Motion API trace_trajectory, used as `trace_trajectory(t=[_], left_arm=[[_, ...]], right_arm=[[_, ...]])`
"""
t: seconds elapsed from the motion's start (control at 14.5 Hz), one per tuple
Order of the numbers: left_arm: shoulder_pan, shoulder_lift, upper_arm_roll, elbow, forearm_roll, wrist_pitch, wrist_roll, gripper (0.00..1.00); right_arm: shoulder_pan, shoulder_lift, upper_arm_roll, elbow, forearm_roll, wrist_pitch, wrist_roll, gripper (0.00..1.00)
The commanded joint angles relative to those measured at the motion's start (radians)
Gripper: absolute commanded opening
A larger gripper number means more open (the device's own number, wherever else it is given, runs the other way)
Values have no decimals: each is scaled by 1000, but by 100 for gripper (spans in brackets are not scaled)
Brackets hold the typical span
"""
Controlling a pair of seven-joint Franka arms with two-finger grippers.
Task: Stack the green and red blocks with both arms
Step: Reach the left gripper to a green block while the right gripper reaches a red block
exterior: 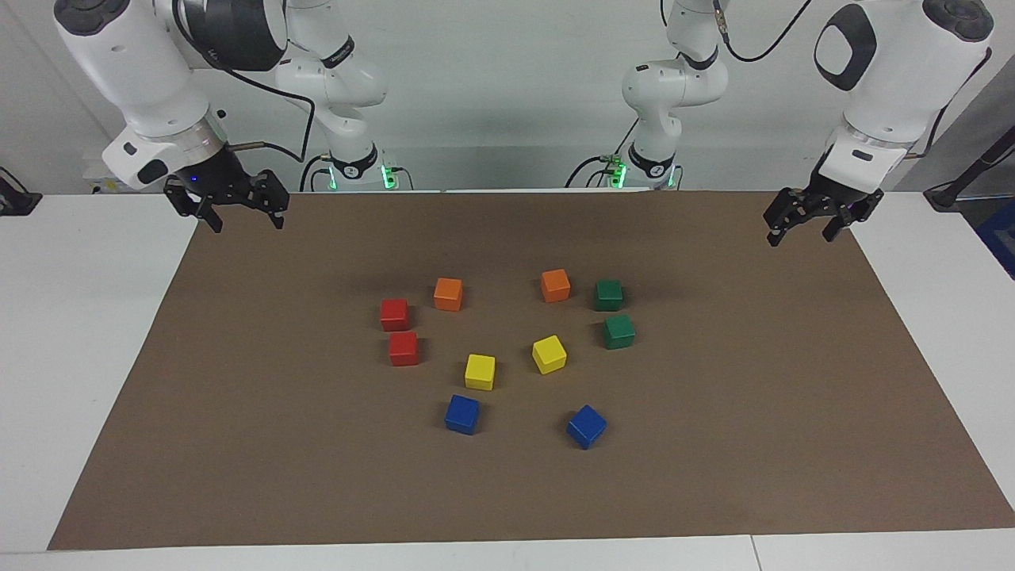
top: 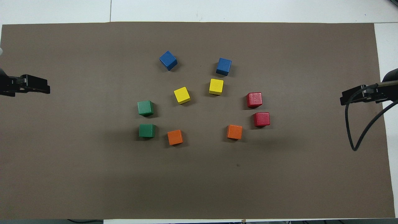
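Observation:
Two green blocks lie apart on the brown mat toward the left arm's end: one [exterior: 609, 295] [top: 146, 130] nearer the robots, the other [exterior: 618, 331] [top: 145, 108] just farther out. Two red blocks sit toward the right arm's end, one [exterior: 394, 314] [top: 261, 119] nearer the robots, the second [exterior: 404, 348] [top: 254, 100] farther. My left gripper [exterior: 802, 230] [top: 46, 88] hangs open and empty above the mat's edge at its own end. My right gripper [exterior: 247, 220] [top: 342, 99] hangs open and empty over the mat's edge at its end. Both arms wait.
Two orange cubes [exterior: 448, 293] [exterior: 555, 285] lie nearest the robots between the red and green pairs. Two yellow cubes [exterior: 480, 371] [exterior: 549, 354] sit farther out, and two blue cubes [exterior: 462, 414] [exterior: 586, 426] farthest. The brown mat [exterior: 714, 476] lies on a white table.

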Motion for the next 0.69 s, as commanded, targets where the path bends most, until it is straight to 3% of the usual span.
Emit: trace_trajectory(t=[0.0, 0.62], left_arm=[[8, -16, -6, -4, -16, -22, 13, 100], [13, -29, -6, -30, -9, -17, 22, 100]], right_arm=[[-10, -12, 7, -16, -1, 5, 18, 100], [-12, -12, 7, -16, -1, 6, 17, 100]])
